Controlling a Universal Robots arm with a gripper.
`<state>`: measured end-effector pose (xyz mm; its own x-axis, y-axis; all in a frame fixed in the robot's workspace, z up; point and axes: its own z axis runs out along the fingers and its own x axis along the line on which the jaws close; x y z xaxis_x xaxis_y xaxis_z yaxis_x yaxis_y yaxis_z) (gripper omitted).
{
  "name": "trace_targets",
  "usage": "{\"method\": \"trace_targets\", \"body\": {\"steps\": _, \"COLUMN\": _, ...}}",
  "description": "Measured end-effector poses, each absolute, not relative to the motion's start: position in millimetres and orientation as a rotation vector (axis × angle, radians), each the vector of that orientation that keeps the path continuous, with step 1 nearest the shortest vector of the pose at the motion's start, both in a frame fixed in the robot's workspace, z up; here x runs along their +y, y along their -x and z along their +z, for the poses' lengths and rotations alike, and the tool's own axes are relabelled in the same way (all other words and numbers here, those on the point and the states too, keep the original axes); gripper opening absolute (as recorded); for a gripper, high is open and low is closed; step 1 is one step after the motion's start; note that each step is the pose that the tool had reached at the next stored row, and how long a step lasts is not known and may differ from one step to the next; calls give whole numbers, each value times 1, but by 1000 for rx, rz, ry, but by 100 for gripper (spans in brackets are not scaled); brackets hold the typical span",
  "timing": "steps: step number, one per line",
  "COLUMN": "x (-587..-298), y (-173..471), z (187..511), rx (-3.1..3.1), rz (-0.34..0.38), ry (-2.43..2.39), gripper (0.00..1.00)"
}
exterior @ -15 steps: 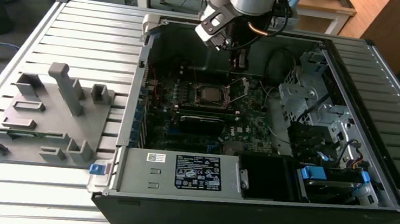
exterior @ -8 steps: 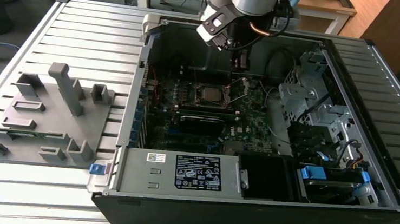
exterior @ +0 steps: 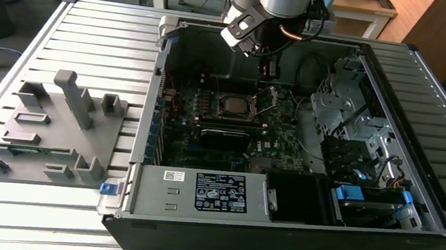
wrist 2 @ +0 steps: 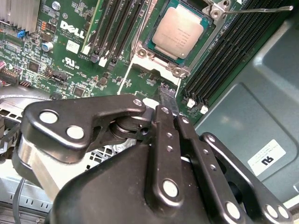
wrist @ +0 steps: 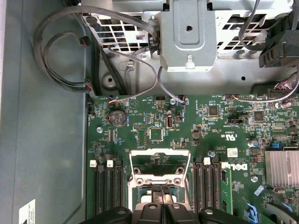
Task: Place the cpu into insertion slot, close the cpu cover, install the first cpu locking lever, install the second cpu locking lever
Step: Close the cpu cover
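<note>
**Cpu seated, cover open, closed gripper on the cover's side of the slot**

Cpu (wrist 2: 180,31) lies flat inside the insertion slot (wrist 2: 145,50), pale face up and square to the rim. The cpu cover (wrist: 160,152) is not down over it. The silvery frame stands open off the slot, hinged along the slot edge that faces the gripper, and in the first wrist view the green board shows through its window.

The gripper (wrist 2: 168,99) has its two fingers pressed together, with nothing visible between them. Its tip is on the cover's side of the slot, so the open frame comes between fingertips and cpu, and the cpu lies straight beyond. In the exterior view the gripper hangs above the slot, toward the far wall of the computer case (exterior: 147,124), and I judge it to be clear of the board.

A thin locking lever (wrist 2: 254,9) runs out from the slot's far corner, alongside the memory slots (wrist 2: 229,49). Which of the two levers it is I cannot tell.

The gripper's own body hides the near part of the cover in both wrist views. Whether the fingertips touch the frame cannot be made out, nor how steeply the frame tilts.
</note>
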<state>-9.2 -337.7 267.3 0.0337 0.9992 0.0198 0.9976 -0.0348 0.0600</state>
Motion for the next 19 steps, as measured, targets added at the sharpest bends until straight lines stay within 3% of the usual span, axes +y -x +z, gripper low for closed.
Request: {"method": "trace_targets", "body": {"steps": 19, "x": -338, "y": -10, "z": 266, "rx": 2164, "rz": 78, "ry": -2239, "gripper": 11}}
